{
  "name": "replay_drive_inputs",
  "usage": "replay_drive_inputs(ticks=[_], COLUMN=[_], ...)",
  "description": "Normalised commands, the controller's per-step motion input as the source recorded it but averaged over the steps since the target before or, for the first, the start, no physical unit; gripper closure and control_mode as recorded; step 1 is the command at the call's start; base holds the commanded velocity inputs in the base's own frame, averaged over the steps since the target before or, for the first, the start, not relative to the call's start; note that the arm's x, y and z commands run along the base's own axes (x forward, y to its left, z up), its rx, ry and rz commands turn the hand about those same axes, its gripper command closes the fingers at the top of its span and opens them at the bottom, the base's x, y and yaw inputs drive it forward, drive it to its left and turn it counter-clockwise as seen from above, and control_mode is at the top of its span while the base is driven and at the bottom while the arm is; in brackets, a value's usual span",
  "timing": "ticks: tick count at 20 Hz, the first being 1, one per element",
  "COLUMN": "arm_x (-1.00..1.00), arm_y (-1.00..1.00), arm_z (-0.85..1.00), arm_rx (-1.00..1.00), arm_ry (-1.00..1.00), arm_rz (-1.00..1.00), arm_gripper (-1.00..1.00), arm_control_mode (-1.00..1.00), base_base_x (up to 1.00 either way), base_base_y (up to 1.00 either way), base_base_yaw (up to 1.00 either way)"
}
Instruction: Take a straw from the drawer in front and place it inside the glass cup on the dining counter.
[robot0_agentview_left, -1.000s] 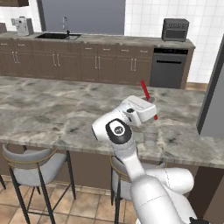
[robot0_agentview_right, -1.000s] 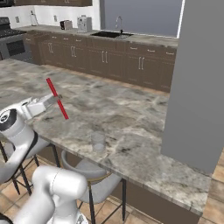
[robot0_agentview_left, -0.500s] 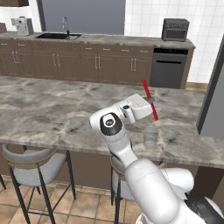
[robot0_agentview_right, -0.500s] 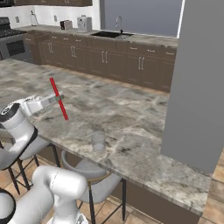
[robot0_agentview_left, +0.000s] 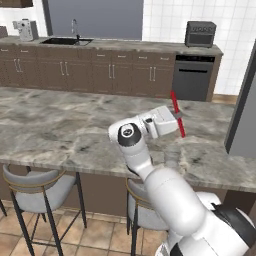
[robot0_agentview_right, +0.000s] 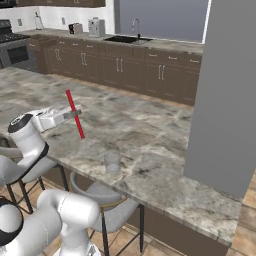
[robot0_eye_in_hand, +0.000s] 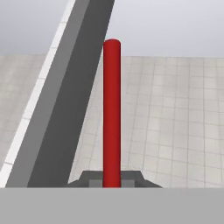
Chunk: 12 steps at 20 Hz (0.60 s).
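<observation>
Above dining counter (robot0_agentview_right: 150, 125): one straw (robot0_agentview_right: 75, 114), one glass cup (robot0_agentview_right: 112, 162).

Gripper (robot0_agentview_left: 178, 116) clamped on red straw (robot0_agentview_left: 177, 113), held tilted above marble counter (robot0_agentview_left: 55, 122). Glass cup (robot0_agentview_left: 172, 159) on counter just below. Stool (robot0_agentview_left: 35, 187) underneath.

1 straw (robot0_agentview_left: 177, 114), 1 glass cup (robot0_agentview_right: 112, 162), 2 stools (robot0_agentview_left: 34, 187)

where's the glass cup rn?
Right base view: glass cup stands on the dining counter near its front edge, right of and below the straw in the gripper.
</observation>
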Motion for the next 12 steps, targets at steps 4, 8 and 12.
replay_drive_inputs(ticks=[4, 8, 12], arm_x=[-0.01, -0.12, -0.06], arm_y=[-0.33, -0.38, -0.24], arm_z=[-0.25, -0.34, -0.1], arm_rx=[0.0, 0.0, 0.02], arm_ry=[-0.1, -0.13, -0.16], arm_rz=[0.0, 0.0, 0.0], arm_gripper=[1.0, 1.0, 1.0], arm_control_mode=[-1.0, -1.0, -1.0], base_base_x=[0.0, 0.0, 0.0], base_base_y=[0.0, 0.0, 0.0], base_base_yaw=[0.0, 0.0, 0.0])
